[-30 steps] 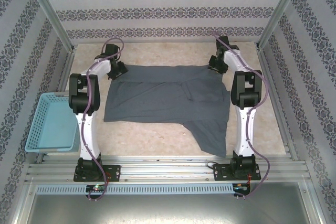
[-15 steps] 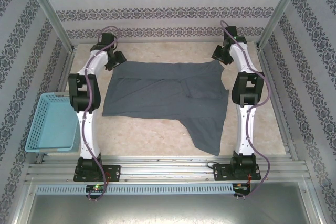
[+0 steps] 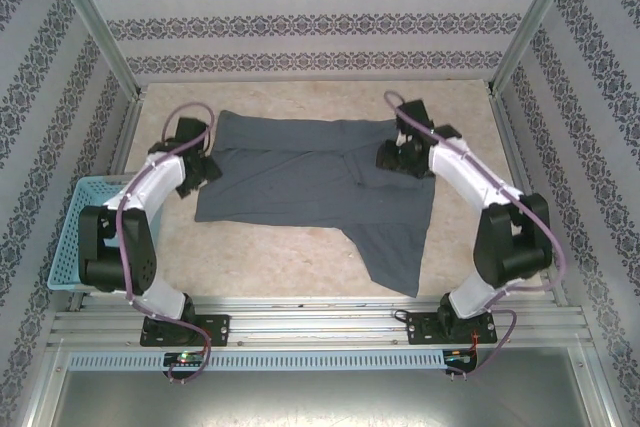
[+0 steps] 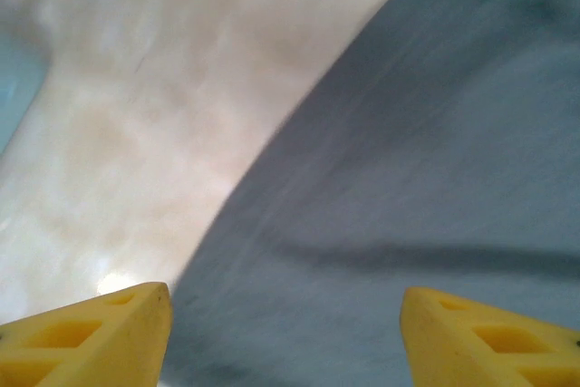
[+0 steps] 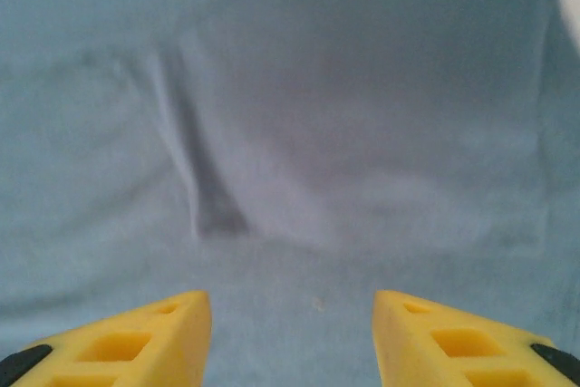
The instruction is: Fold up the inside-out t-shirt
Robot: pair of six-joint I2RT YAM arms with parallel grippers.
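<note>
Right now both sets of jaws stand apart with nothing between them. Your left gripper point(image 4: 285, 342) hovers over the left edge of the shirt point(image 4: 435, 178), grey cloth under one yellow finger and bare table point(image 4: 136, 115) under the other. Your right gripper point(image 5: 290, 342) hangs over plain cloth, just beside a short raised crease point(image 5: 204, 197). From above, the shirt lies flat across the middle of the table between the two arms, as a broad band with one long flap trailing toward the near right corner. I'd put you early in the job: the cloth is spread and mostly smooth, but you cannot tell from here whether the band is already doubled, and no tidy packet exists yet. That flap has to come in, and the sides and length need folding after it. A basket point(image 3: 68, 247) sits at the left edge beside your left arm, apart from the shirt and out of the way. The likeliest nuisance is that crease near the right gripper, which could get pressed into the next fold.
</note>
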